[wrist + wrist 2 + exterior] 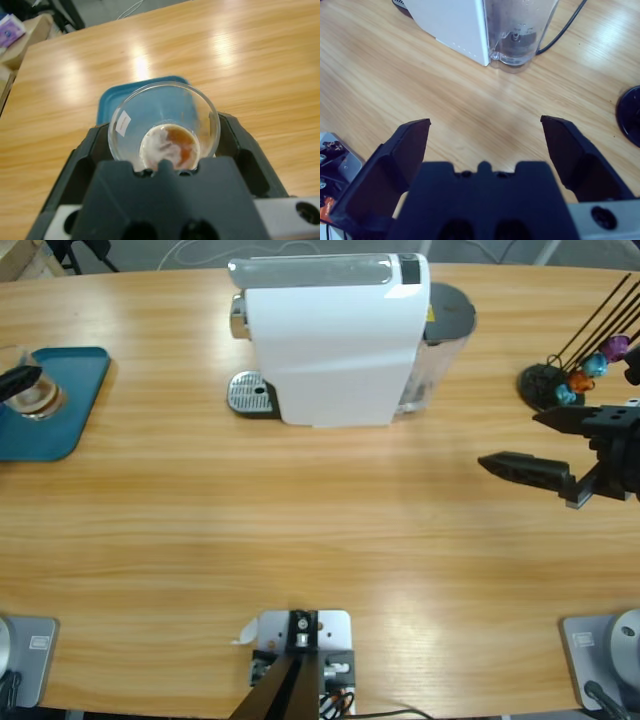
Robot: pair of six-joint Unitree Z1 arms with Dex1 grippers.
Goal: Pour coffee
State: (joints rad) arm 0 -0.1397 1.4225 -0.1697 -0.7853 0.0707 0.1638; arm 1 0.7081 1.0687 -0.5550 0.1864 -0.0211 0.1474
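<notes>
- At the far left edge of the long wooden table (330,510) lies a teal rounded plastic tray (75,405), and a small clear glass tumbler (38,392) is held in the air above it in the high view.
- The left gripper (165,150) has its black jaws closed around that tumbler, one on each side of the glass wall. The tumbler's base hangs clear above the tray.
- The coffee (172,147) is a thin brown layer with pale froth on the tumbler's bottom. It covers little more than the base, so the glass is nearly empty.
- Judged from this, the brewing part looks done: liquid is already in the tumbler and the tumbler is well apart from the machine. No second cup shows on the table, so I cannot tell where a pour would go.
- Far from the camera, near the middle, stands the big white boxy coffee machine (330,335), with its round metal drip grate (250,395) bare on the left side and a clear water tank (520,30) at its right.
- The right gripper (545,445) hovers over bare wood right of the machine. Its jaws are spread wide and hold nothing.
- At the far right a black wire rack (560,375) carries small colourful capsules (590,365), near the right arm but untouched.
- What is left, as I judge it: the left arm's handling of the tumbler. The right arm seems to have no part in hand.
</notes>
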